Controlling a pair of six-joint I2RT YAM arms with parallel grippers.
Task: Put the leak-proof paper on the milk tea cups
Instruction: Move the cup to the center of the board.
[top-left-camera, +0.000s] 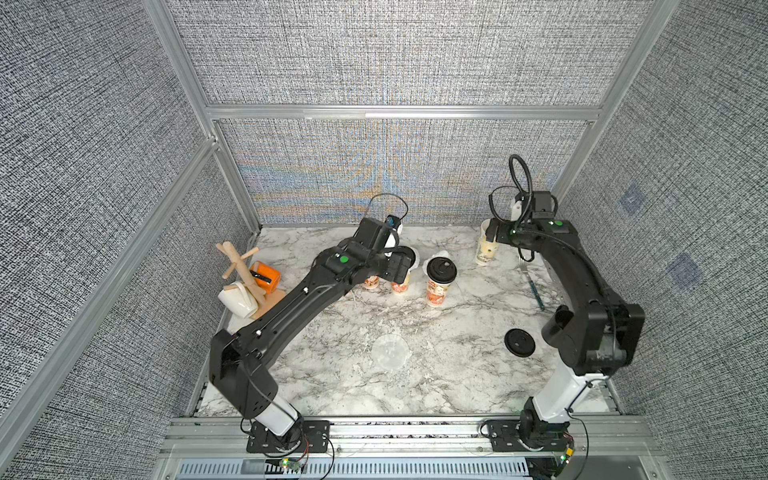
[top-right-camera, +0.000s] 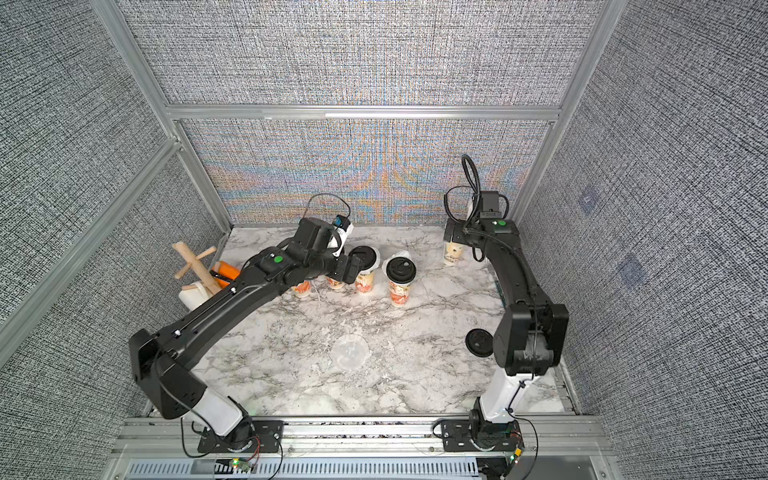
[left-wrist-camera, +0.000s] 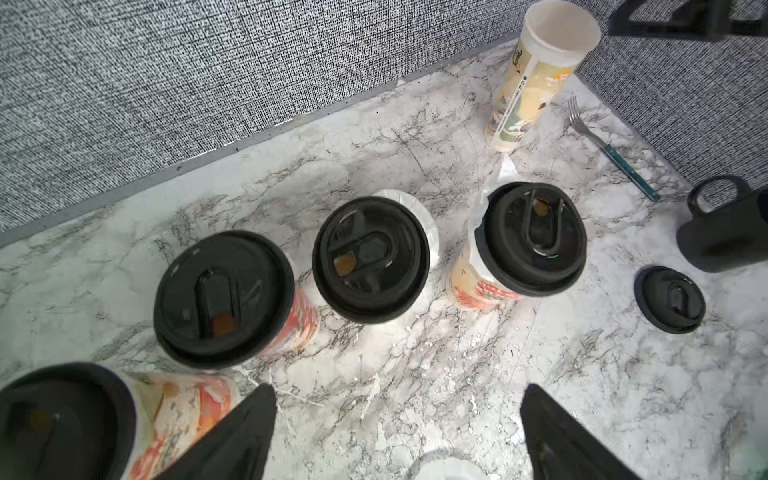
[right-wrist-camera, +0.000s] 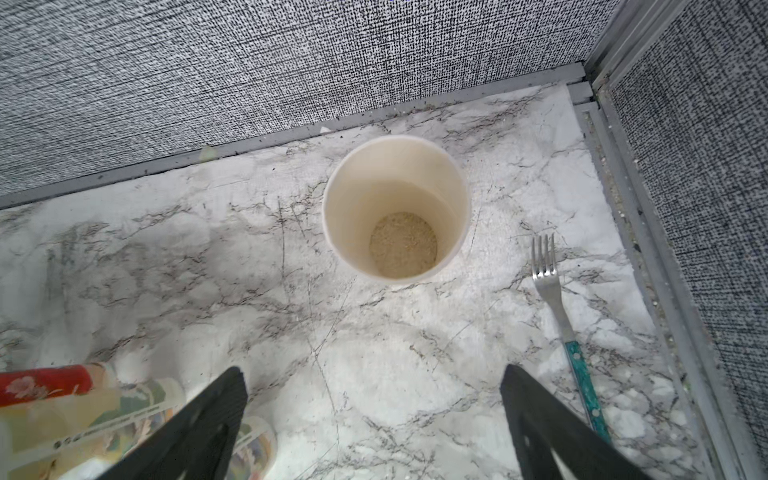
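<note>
The left gripper is seen with its jaws spread wide apart. Nothing is held or touched by them, and only marble table and the edge of a white paper disc on it are shown in the gap. In both top views this gripper is found at the centre of the frame, over a row of four milk tea cups that are closed with black lids. White edges of leak-proof paper are seen sticking out from under two of these lids.

The right gripper is likewise shown with its jaws fully parted and empty. In a top view it is placed at the upper right of the table, close beside the rim of a fifth, open cup. In the right wrist view this cup is seen upright beyond the fingertips, not between them, with a beige grainy layer at its bottom and no paper on its mouth. A fork is laid just beside it.

One loose disc of paper is left flat on the table at the lower centre of the frame, well apart from both grippers. A loose lid is seen to its right.
</note>
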